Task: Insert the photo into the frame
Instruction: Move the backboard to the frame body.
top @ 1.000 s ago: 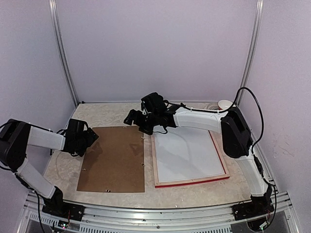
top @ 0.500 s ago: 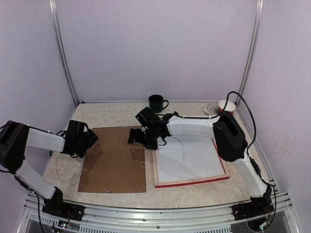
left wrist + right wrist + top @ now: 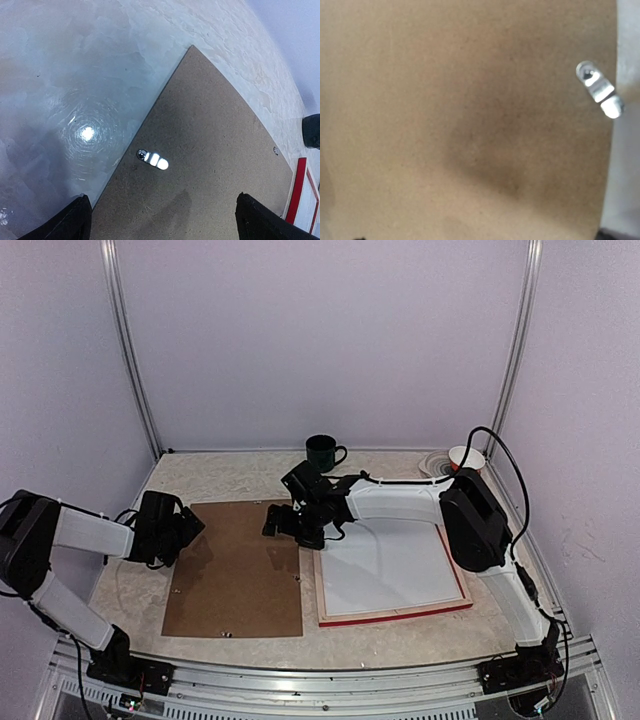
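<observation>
As frame (image 3: 396, 615) lies flat: red-edged rectangle (pale wood).

Wide-open left end effector (image 3: 190, 527), wide-open right end effector (image 3: 273, 521), both hovering low

Both arms look alike to me: smooth white tubular shells between chunky black joint housings. The left arm (image 3: 90, 530) and the right arm (image 3: 400, 502) each have a black base block. A thin black cable (image 3: 508, 452) loops off the right arm's elbow. The left gripper (image 3: 165, 220) has matte black, blunt-tipped fingers (image 3: 75, 222).
</observation>
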Robot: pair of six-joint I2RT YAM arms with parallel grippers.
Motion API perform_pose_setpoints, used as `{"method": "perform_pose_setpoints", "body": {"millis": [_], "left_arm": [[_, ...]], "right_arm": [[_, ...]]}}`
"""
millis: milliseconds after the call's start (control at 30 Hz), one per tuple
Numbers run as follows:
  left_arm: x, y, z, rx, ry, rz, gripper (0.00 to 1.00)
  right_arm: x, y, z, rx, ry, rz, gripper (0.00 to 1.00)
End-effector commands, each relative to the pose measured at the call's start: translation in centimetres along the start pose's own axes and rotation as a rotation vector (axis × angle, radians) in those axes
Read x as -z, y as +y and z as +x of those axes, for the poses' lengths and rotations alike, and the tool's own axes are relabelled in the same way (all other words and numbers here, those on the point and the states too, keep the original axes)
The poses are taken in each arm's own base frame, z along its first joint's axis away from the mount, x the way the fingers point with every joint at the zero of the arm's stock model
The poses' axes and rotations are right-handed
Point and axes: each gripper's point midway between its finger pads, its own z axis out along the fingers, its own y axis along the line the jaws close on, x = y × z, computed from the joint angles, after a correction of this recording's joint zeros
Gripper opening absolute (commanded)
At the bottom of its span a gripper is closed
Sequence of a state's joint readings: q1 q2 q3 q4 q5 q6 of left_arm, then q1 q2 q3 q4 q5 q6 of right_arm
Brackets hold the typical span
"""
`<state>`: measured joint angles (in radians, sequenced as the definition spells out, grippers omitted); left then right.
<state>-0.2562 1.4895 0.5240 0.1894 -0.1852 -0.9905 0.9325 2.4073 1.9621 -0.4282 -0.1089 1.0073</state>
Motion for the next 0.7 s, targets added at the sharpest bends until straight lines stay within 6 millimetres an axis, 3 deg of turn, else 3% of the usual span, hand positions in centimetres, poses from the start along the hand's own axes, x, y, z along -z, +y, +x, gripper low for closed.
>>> {"method": "perform_pose_setpoints", "body": {"millis": [0,133,400,667], "left_arm": [[0.0,3.1,4.7,-0.011,0.159,-0.074,0.99],[0.0,3.1,5.2,-0.019,0.172,-0.070,0.99],[0.1,2.3,5.4,-0.026,0.177,-0.049,0.99],[0.7,1.0,4.8,-0.025,0.166,-0.023,0.99]], "right_arm": [[-1.7,-0.2,2.2,-0.004,0.068,-0.053,0.99],[-1.2,0.6,2.1,-0.011,0.063,-0.124,0.99],[3.0,3.0,0.3,-0.031,0.002,-0.343,0.99],[5.3,5.1,-0.6,-0.007,-0.020,-0.409,0.99]]}}
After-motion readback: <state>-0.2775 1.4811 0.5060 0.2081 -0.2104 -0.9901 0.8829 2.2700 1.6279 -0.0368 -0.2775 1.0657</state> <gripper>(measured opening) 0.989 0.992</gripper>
